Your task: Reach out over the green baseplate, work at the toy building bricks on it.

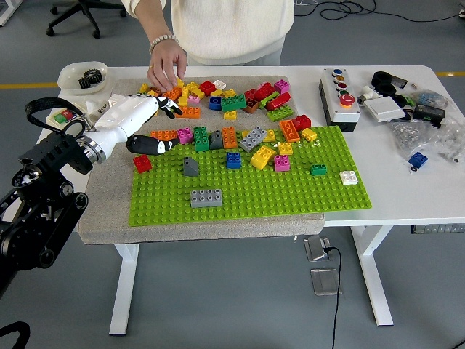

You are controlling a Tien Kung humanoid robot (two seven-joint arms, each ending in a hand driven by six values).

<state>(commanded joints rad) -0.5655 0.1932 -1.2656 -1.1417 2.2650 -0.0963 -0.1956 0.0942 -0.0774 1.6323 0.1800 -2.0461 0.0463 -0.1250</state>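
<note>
Left robot hand [145,123] stretched in from the left over the far-left corner of the baseplate [247,195], white shell up, dark fingers [154,145] loosely spread and grasping nothing. Fingertips hovering just beside an orange brick [164,135] and a pink brick [185,134] at the plate's far-left edge. Right robot hand out of sight.

Baseplate lying flat on a grey mat [109,196] on the white table [407,189]. On the plate: red brick [142,163] at the left edge, small grey brick [190,168] near the middle-left, long grey brick [206,198] nearer the front, blue brick [233,161], yellow brick [262,157], small green brick [318,170] and white brick [349,177] toward the right. Row of green, grey, orange and yellow bricks along the far edge. Loose pile [225,96] of mixed bricks heaped on the mat beyond the plate.

At the far side, a person in a cream sweater, one hand [166,67] lowered onto the left end of the pile, fingers pinched among yellow and orange pieces, close to the robot hand.

Button box [338,89] and assorted gear off to the right; white bowl [81,75] at the far-left corner.
</note>
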